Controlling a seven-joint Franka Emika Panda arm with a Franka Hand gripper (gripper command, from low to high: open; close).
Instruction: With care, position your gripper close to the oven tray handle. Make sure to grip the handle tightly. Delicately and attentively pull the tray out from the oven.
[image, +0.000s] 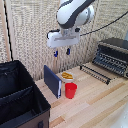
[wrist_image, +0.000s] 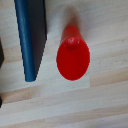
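The oven (image: 114, 54) stands at the exterior view's right on the wooden table. The tray (image: 102, 70), a dark wire rack, sticks out of the oven's front towards the exterior view's left. The oven tray handle (image: 94, 74) is a long thin dark bar along the rack's outer edge. My gripper (image: 61, 52) hangs high above the table, well to the left of the handle and apart from it. Its two blue fingers (image: 55, 53) are spread, with nothing between them. The wrist view shows neither the oven, the tray nor my fingers.
A red cup (image: 71, 90) stands below my gripper, and it also shows in the wrist view (wrist_image: 73, 57). A dark-blue flat box (image: 52, 81) stands beside it (wrist_image: 30, 35). A small yellowish plate (image: 67, 76) lies behind. A large black fabric bin (image: 20, 97) fills the left.
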